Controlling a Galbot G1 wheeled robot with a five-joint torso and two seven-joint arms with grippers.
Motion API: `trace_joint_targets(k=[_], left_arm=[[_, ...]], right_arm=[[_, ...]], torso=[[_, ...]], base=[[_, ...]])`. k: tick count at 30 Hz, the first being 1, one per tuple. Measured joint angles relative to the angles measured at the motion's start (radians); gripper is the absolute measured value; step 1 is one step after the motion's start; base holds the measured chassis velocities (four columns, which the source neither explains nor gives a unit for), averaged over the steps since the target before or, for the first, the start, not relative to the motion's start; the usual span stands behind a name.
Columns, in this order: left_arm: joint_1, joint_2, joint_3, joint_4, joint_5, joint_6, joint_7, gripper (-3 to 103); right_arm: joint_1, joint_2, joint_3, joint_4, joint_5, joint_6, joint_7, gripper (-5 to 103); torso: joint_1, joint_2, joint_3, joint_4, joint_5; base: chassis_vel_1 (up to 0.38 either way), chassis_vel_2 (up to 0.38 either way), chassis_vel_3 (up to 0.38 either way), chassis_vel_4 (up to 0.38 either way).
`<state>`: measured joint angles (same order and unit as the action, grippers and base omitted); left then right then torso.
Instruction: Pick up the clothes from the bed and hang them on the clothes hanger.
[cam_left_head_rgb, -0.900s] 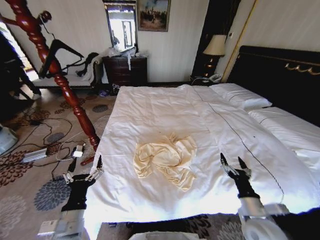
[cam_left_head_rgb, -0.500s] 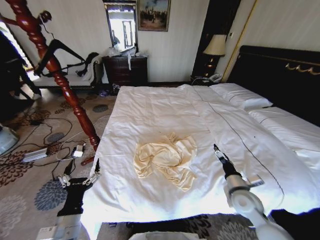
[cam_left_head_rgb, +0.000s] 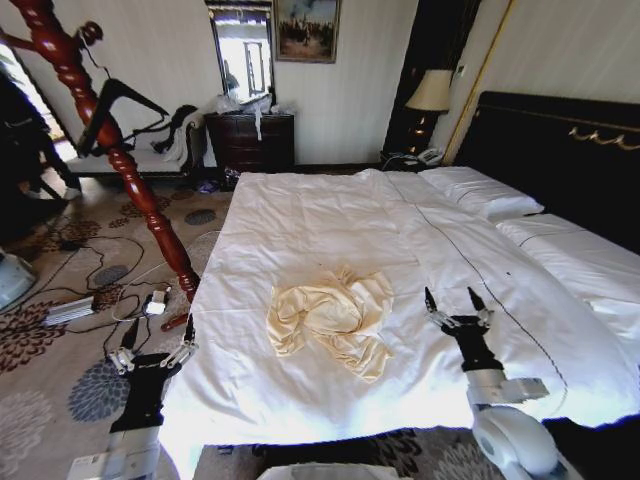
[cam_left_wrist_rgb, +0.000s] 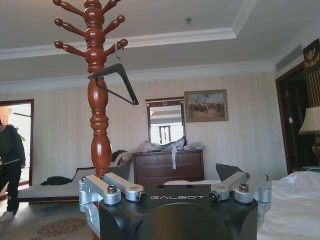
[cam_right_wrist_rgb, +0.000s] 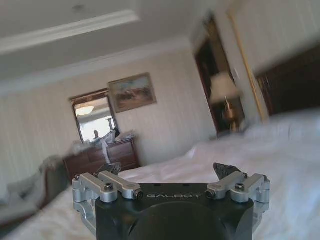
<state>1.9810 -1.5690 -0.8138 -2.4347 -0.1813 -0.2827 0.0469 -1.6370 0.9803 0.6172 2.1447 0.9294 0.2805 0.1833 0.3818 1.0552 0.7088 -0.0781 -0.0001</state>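
Clothes (cam_left_head_rgb: 335, 318), pale cream-yellow and wrinkled, lie bunched in a heap on the near half of the bed (cam_left_head_rgb: 300, 225), between the two grippers and touched by neither; nearest on the robot's left, the left gripper (cam_left_head_rgb: 153, 341) hangs low beside the bed's corner, over the patterned carpet (cam_left_head_rgb: 60, 385), its fingers spread apart and holding nothing; on the other side the right gripper (cam_left_head_rgb: 458, 306) stands above the white sheet just right of the heap, fingers likewise parted and empty, close to the thin dark seam line (cam_left_head_rgb: 480, 275); farther along the bed lie the white pillows (cam_left_head_rgb: 483, 193) against the black headboard (cam_left_head_rgb: 560, 150); off to the left a reddish wooden coat stand (cam_left_head_rgb: 115, 150) rises from the floor, and the black clothes hanger (cam_left_wrist_rgb: 114, 82) hangs by its hook from one of the pegs, well apart from the garment; beyond, a dark dresser (cam_left_head_rgb: 250, 140) with a mirror (cam_left_head_rgb: 243, 50) stands at the far wall, and a lamp (cam_left_head_rgb: 432, 95) beside the headboard.
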Motion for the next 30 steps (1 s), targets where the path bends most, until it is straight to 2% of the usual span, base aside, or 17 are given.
trace_joint_targets(k=[1,2,3,4,5,7,11,14,16,19,20,21,27,30], left_arm=[[0.001,0.001,-0.005,0.004,0.002,0.002,0.000,100],[0.001,0.005,-0.026,0.037,0.022,0.007,-0.004,100],[-0.001,0.007,-0.039,0.063,0.035,0.003,-0.010,100],[-0.001,0.007,-0.039,0.063,0.035,0.003,-0.010,100],[-0.003,0.007,-0.050,0.086,0.043,-0.005,-0.013,100],[0.001,0.002,-0.063,0.113,0.037,-0.019,-0.016,100],[0.008,-0.006,-0.076,0.121,0.028,-0.030,-0.018,100],[0.013,-0.011,-0.084,0.113,0.031,-0.033,-0.023,100],[0.014,-0.013,-0.085,0.107,0.036,-0.033,-0.025,100],[0.020,-0.026,-0.084,0.067,0.068,-0.033,-0.029,100],[0.020,-0.026,-0.084,0.067,0.068,-0.033,-0.029,100],[0.021,-0.032,-0.080,0.055,0.074,-0.033,-0.030,100],[0.021,-0.039,-0.071,0.045,0.084,-0.032,-0.034,100],[0.018,-0.039,-0.070,0.049,0.083,-0.032,-0.038,100]], right_arm=[[0.029,-0.001,-0.013,-0.015,0.060,0.000,-0.002,100],[0.148,-0.002,-0.056,-0.096,0.271,0.001,0.020,100],[0.215,-0.002,-0.077,-0.156,0.354,0.002,0.038,100],[0.215,-0.002,-0.077,-0.156,0.354,0.002,0.038,100],[0.287,-0.001,-0.103,-0.227,0.412,0.001,0.055,100],[0.417,-0.001,-0.161,-0.350,0.470,-0.009,0.071,100],[0.564,0.019,-0.241,-0.488,0.503,-0.039,0.107,100],[0.663,0.073,-0.289,-0.586,0.546,-0.074,0.152,100],[0.675,0.084,-0.293,-0.597,0.554,-0.083,0.163,100],[0.693,0.123,-0.320,-0.622,0.579,-0.160,0.216,100],[0.693,0.123,-0.320,-0.622,0.579,-0.160,0.216,100],[0.690,0.131,-0.332,-0.626,0.576,-0.194,0.225,100],[0.683,0.165,-0.362,-0.644,0.543,-0.219,0.194,103],[0.681,0.164,-0.377,-0.640,0.524,-0.207,0.170,89]], torso=[[0.000,0.000,0.000,0.0000,0.0001],[0.000,0.000,0.000,0.0006,0.0003],[0.000,0.000,0.000,0.0006,-0.0001],[0.000,0.000,0.000,0.0006,-0.0001],[0.000,0.000,0.000,0.0004,0.0001],[0.000,0.000,0.000,0.0004,-0.0001],[0.000,0.000,0.000,0.0005,-0.0002],[0.000,0.000,0.000,0.0003,0.0000],[0.000,0.000,0.000,0.0002,-0.0002],[0.000,0.000,0.000,0.0003,-0.0001],[0.000,0.000,0.000,0.0003,-0.0001],[0.000,0.000,0.000,-0.0001,-0.0001],[0.000,0.000,0.000,0.0001,-0.0001],[0.000,0.000,0.000,0.0002,-0.0001]], base=[[0.000,0.000,0.000,0.000],[0.000,0.000,0.000,0.000],[0.000,0.000,0.000,0.000],[0.000,0.000,0.000,0.000],[0.000,0.000,0.000,0.000],[0.000,0.000,0.000,0.000],[0.000,0.000,0.000,0.000],[0.000,0.000,0.000,0.000],[0.000,0.000,0.000,0.000],[0.000,0.000,0.000,0.000],[0.000,0.000,0.000,0.000],[0.000,0.000,0.000,0.000],[0.000,0.000,0.000,0.000],[0.000,0.000,0.000,0.000]])
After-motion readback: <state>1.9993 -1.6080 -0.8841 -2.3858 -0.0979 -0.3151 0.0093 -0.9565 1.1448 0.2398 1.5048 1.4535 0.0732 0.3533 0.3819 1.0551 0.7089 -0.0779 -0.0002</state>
